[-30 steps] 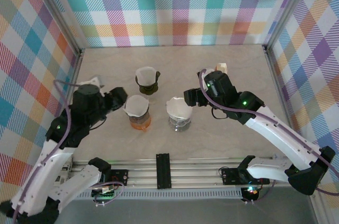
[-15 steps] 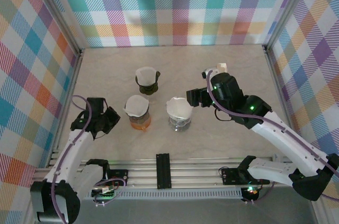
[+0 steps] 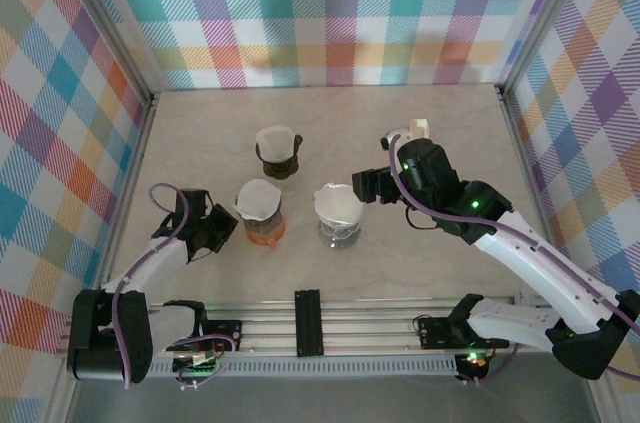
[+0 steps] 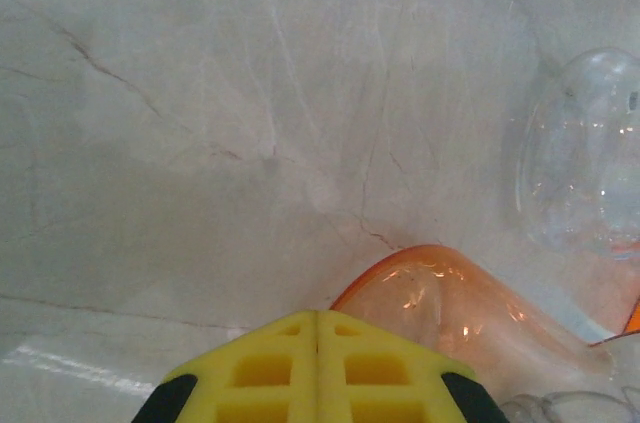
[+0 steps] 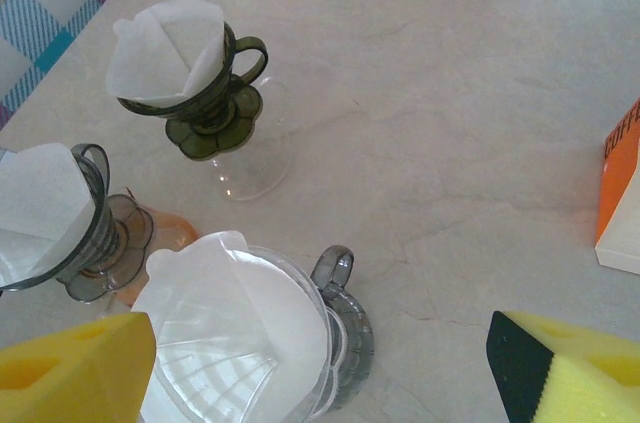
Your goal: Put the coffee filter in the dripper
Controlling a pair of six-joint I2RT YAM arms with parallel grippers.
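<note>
**While the right gripper hangs open beside it, the filter's already sitting in the clear dripper**

Since everything sits on the one marble table (image 3: 450, 253), I'll start there and work down. From the top camera the right arm reaches in from the right, and the right gripper (image 3: 364, 186) is just beside the rim of the clear dripper (image 3: 340, 228). The left gripper (image 3: 213, 230) is low at the left edge, near the grey dripper on its orange carafe (image 3: 264, 233).

The right wrist cam shows the right gripper (image 5: 320, 373) with its yellow fingers (image 5: 75, 368) spread wide and nothing between them. The clear dripper (image 5: 345, 318) sits between and below them. Its coffee filter (image 5: 235, 303) is closer to the left-hand finger, whose pad overlaps the paper's edge in frame. I can't tell if they actually touch.

The filter is white paper, opened into a cone, seated inside with one flap standing above the rim. Those folds only read clearly from the wrist; from above the coffee filter (image 3: 337, 203) is just a white blob.

The left wrist cam shows the left gripper (image 4: 318, 373) with its pads pressed together on nothing, the orange carafe (image 4: 450, 308) right in front.

The dark green dripper (image 5: 210, 103) further back has its own paper, as does the grey dripper (image 5: 95, 233). There's a small orange-and-white box (image 5: 620, 193) at the right.
</note>
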